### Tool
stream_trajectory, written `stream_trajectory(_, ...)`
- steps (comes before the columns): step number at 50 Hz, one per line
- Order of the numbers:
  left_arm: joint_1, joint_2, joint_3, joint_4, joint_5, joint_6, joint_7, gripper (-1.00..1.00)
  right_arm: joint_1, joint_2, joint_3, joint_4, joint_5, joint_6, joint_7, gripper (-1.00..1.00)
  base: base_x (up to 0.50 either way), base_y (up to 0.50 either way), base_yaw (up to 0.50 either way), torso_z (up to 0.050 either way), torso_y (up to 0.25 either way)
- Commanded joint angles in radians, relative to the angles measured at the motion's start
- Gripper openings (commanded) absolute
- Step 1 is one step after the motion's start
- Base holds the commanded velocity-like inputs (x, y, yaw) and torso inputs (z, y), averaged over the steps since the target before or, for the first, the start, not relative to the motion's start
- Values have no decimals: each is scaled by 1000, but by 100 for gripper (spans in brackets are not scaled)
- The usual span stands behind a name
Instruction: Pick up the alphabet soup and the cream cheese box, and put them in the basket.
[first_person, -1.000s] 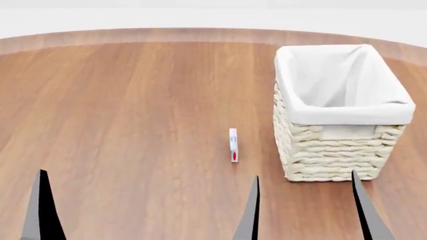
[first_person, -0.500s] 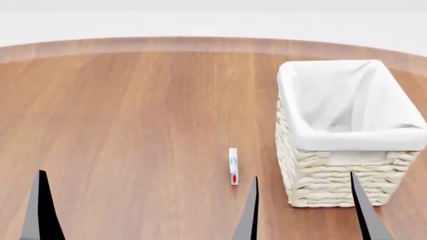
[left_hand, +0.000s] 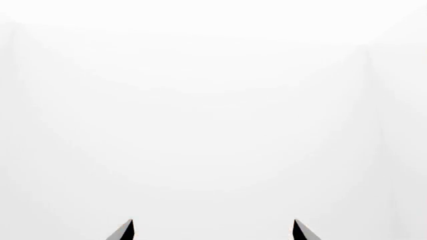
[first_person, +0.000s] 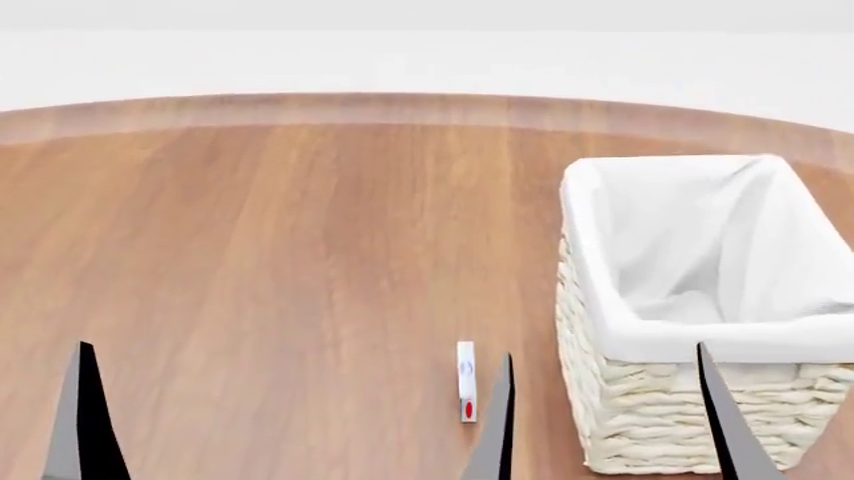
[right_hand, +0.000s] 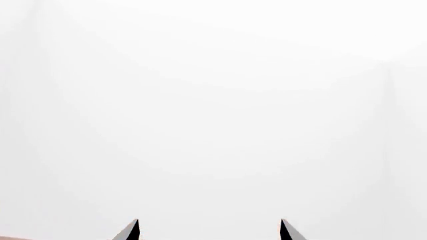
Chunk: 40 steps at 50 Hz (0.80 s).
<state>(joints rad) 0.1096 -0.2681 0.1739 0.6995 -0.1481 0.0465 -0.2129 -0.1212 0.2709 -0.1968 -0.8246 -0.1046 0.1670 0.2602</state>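
Note:
The cream cheese box (first_person: 465, 394), thin and white with blue print and a red oval, stands on its narrow edge on the wooden table, just left of the basket (first_person: 627, 425). The basket is cream wicker with a white liner and nothing shows inside. The alphabet soup is out of view. My right gripper (first_person: 603, 352) is open and empty, one fingertip (first_person: 505, 372) beside the box and the other in front of the basket. It also shows open in the right wrist view (right_hand: 209, 223). My left gripper (left_hand: 213, 223) is open and empty. One of its fingers (first_person: 84, 400) shows at the head view's lower left.
The round wooden table (first_person: 267, 250) ends at a curved far edge (first_person: 400, 108) with white floor beyond. Both wrist views show only blank white past the fingertips.
The basket, the box and the table's far edge have slid down in the head view. The fingertips stay at the same places in the picture, and both grippers remain open.

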Motion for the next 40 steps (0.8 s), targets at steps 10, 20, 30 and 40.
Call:
stream_trajectory(10,-8,-9,9,-4,2,-4,-9,100,1,11,-1,6,7,-3,9,100,214,0,0,0,0)
stream_trajectory(20,-11,-13,10,-8,-4,-1,-13,100,6,13,-10,7,7,-1,12,100,214,0,0,0,0)
stream_trajectory(30,-9,-16,14,-13,-2,-2,-20,100,-1,7,10,4,42,-26,28,100,150,0,0,0,1)
stream_trajectory(40,-7,-21,23,-10,9,-8,-27,100,-9,14,4,2,44,-34,31,100,0,0,0,0,-84)
